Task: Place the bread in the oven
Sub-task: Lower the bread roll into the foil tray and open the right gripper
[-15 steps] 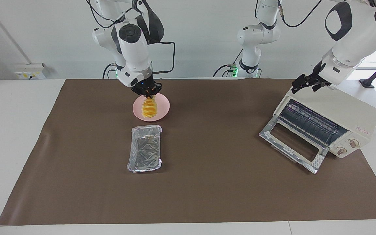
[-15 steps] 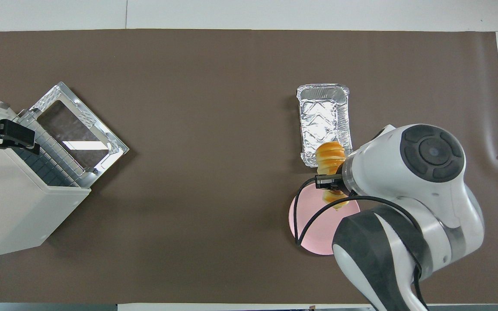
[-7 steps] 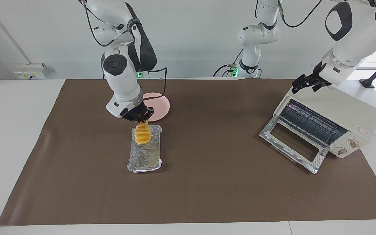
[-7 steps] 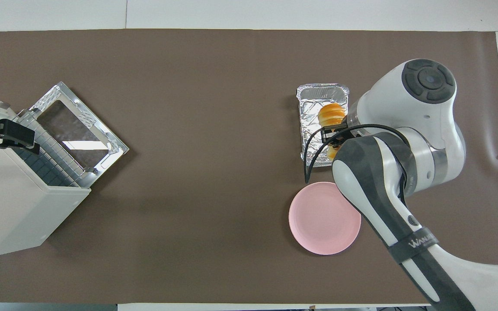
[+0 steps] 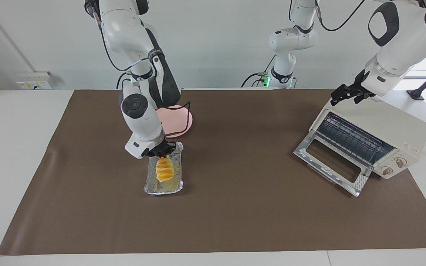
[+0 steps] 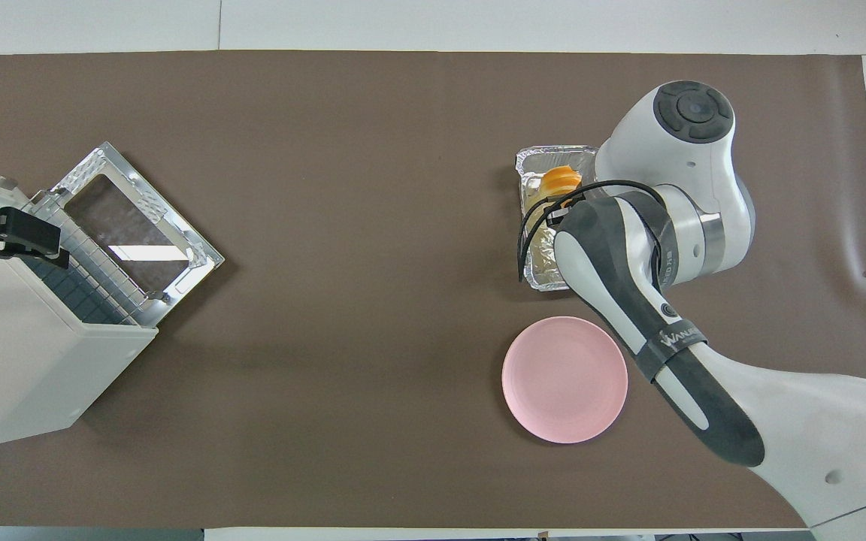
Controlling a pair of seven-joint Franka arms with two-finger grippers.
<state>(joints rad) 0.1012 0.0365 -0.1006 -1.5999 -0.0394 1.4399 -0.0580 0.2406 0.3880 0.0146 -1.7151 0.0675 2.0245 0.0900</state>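
My right end effector [image 5: 162,154] is clamped on the bread [image 5: 164,170], hanging it upright in the foil tray [image 5: 152,184]. At three o'clock in the facing view, my left end effector [image 5: 347,95] waits with fingers apart over the open oven [image 5: 379,130].

Bread [image 6: 559,180] in foil tray [image 6: 534,161], pink plate [image 6: 564,379] nearer robots, oven [image 6: 19,361] door open

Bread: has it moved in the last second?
Yes. The bread, held by the right gripper, went from over the pink plate to down into the foil tray, farther from the robots.
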